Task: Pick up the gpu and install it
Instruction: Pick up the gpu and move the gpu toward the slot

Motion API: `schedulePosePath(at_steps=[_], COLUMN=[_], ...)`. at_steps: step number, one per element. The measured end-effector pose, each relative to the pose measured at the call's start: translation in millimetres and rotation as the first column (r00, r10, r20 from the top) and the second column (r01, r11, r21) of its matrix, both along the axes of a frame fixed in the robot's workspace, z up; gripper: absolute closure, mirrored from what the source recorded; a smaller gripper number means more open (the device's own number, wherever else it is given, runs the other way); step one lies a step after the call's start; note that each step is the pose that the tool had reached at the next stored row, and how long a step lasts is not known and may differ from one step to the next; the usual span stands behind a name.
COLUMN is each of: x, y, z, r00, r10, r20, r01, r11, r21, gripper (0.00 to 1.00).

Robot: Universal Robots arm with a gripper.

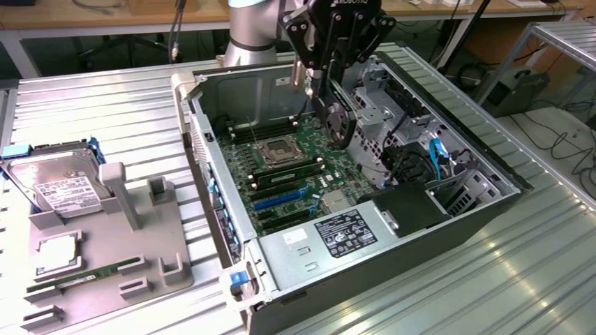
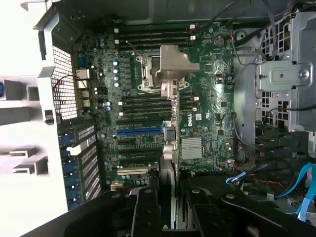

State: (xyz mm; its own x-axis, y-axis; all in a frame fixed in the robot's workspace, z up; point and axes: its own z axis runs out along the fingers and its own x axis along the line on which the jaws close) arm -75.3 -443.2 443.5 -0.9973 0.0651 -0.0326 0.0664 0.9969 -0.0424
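On the exterior view's left, a grey holder [image 1: 139, 269] on the desk [image 1: 102, 112] carries a hard drive [image 1: 56, 185] and a RAM stick [image 1: 84, 273]. Pickup looks done: the gripper [image 1: 328, 73] has its fingers [image 2: 147, 212] partly closed on the gpu [image 1: 336, 120], which hangs edge-down above the motherboard [image 1: 298, 164] in the open case [image 1: 465, 209]. The card is not yet seated in the blue slot [image 1: 279, 199].

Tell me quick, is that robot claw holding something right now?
The gripper: fingers closed, holding the gpu on edge over the open computer case.
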Motion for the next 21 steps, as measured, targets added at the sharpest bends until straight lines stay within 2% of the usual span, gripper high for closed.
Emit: schedulePosePath(at_steps=[21], x=[10.5], y=[0.3], z=[0.0], r00=[1.0], r10=[0.0], r20=[0.0], r01=[0.0], r11=[1.0], r21=[-0.003], gripper=[0.74])
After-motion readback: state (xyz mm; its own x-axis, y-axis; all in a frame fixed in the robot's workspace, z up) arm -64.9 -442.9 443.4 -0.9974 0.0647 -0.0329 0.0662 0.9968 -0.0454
